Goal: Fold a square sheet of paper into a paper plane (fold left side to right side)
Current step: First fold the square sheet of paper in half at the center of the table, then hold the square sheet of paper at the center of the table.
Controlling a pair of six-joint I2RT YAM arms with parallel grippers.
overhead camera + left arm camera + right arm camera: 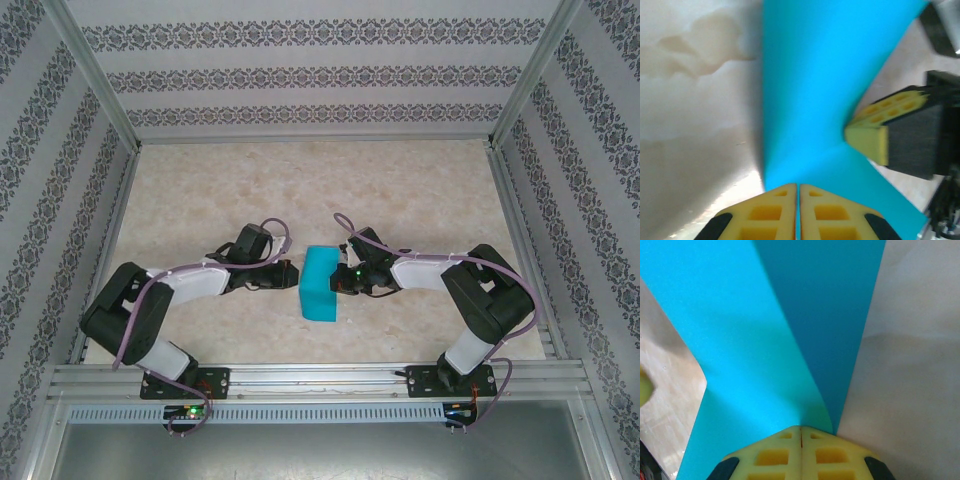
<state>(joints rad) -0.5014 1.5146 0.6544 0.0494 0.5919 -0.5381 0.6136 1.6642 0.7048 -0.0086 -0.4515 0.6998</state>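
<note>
Left gripper (290, 276) is shut but not holding the square sheet of paper (321, 285). In the left wrist view its yellow pads (771, 215) are together with just a thin blue line showing between them. Right gripper (342, 281) is shut too: pads (774, 456) pressed flat against each other, tips right where two blue panels meet, so it's clamped on the sheet. From the top camera the sheet sits between the two grippers, a bit toward 6 o'clock of the table (420, 190) centre. Left gripper is at the sheet's 9 o'clock, right gripper at its 3 o'clock, only the right one touching it. Sheet isn't flat: it reads as a narrow blue shape, long axis roughly 12 to 6, bent over on itself. Right wrist view shows a lighter panel toward 11 o'clock and a darker one toward 1 o'clock, joined along a line running down to the fingertips. Can't tell if that line is a pressed crease or just a bend.
</note>
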